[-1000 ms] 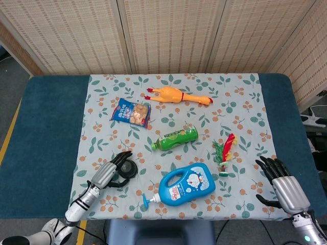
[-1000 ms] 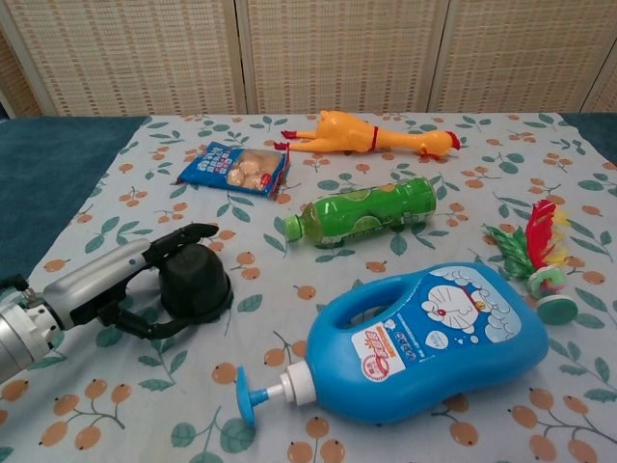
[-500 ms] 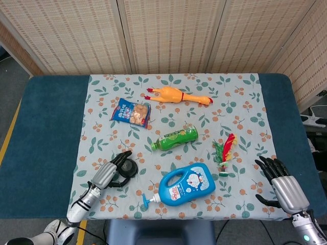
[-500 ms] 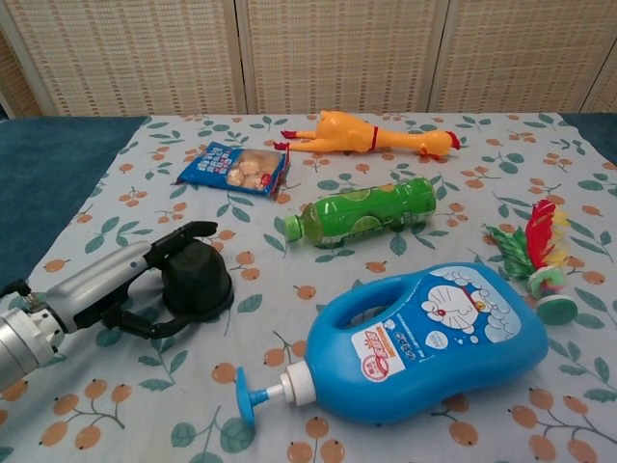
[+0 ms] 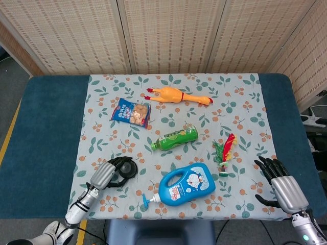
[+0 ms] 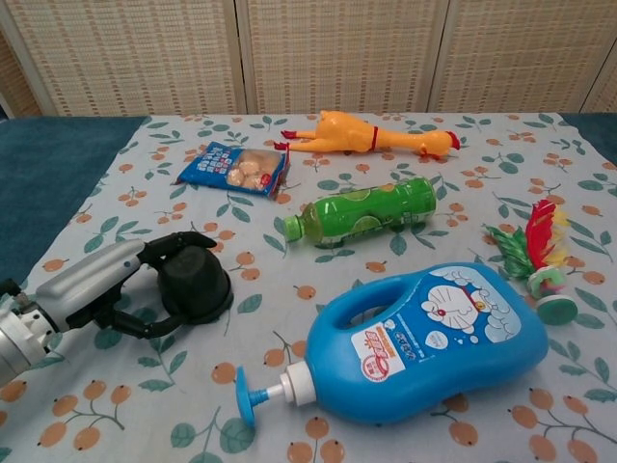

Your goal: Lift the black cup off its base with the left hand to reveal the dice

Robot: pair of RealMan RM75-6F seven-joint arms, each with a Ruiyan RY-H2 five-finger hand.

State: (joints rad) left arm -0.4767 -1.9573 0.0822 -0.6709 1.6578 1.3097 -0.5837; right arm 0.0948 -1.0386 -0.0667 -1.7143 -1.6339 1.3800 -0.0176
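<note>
On blue table (image 5: 46,132), leaf-print cloth (image 5: 240,102).

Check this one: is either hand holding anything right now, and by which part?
The left hand grips the black cup, fingers curled over its top and thumb around its lower near side; the cup is not yet lifted. The right hand holds nothing, fingers apart.

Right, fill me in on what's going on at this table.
The left hand has its fingers wrapped around the black cup, which sits on the floral cloth at the near left and does not look lifted yet, so no dice show. The right hand is open at the near right edge, holding nothing. A blue detergent bottle, a green bottle, a rubber chicken, a snack packet and a feather shuttlecock lie untouched.
</note>
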